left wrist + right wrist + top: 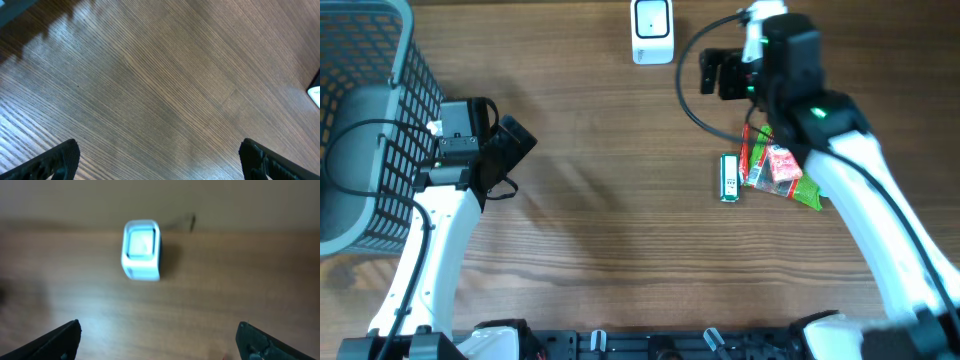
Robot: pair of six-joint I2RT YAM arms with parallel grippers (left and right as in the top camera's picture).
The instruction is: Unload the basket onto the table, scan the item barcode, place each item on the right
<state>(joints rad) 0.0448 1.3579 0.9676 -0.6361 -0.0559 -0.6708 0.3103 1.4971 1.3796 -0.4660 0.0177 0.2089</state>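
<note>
A small pile of items lies right of centre: a green pack (729, 177) and red and green snack packets (777, 166) beside it. The white barcode scanner (652, 30) stands at the table's far edge, and it also shows blurred in the right wrist view (141, 250). My right gripper (711, 72) hovers between the scanner and the items, open and empty (159, 340), pointing at the scanner. My left gripper (518, 148) is at the left, open over bare wood (160, 160), holding nothing.
A grey plastic basket (365, 120) stands at the far left, right beside my left arm. The right arm's black cable (692, 105) loops above the items. A white object's edge (315, 92) shows at the right border of the left wrist view.
</note>
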